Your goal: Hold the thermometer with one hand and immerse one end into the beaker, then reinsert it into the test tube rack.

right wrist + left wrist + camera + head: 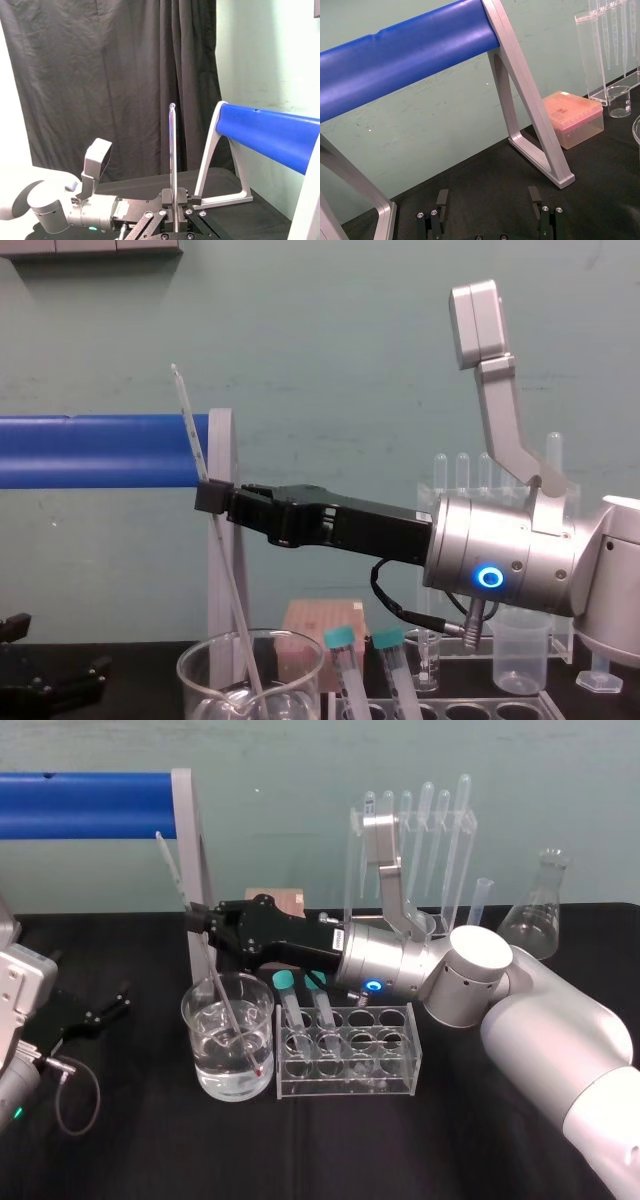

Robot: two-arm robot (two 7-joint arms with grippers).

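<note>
Closed tight on the thermometer, the jaws of our right gripper pinch the rod between its middle and its upper end. The arm reaches in level from the right, above the table. We judge the first half of the task met: the rod slants down into the large glass beaker, which stands at the left of the test tube rack. Its red tip lies under the water, close to the floor of the glass on the rack's side. What we reckon is left is to lift the rod clear of the rim, carry it over the rack, lower it into a free hole and let go. The beaker holds clear water to somewhat under half its height, with nothing else in it but the rod that we can see. The rack carries two teal-capped tubes leaning in its left-hand holes. Its other holes look vacant to us, so there is room for the rod. Behind the arm stand a clear pipette stand hung with pipettes, a small cloudy plastic beaker and an Erlenmeyer flask. Both vessels look empty, though we cannot be sure. A pink lidded box sits by the foot of the silver frame; what it holds is hidden. Our left gripper is parked low at the table's left, jaws spread wide with nothing between them.
</note>
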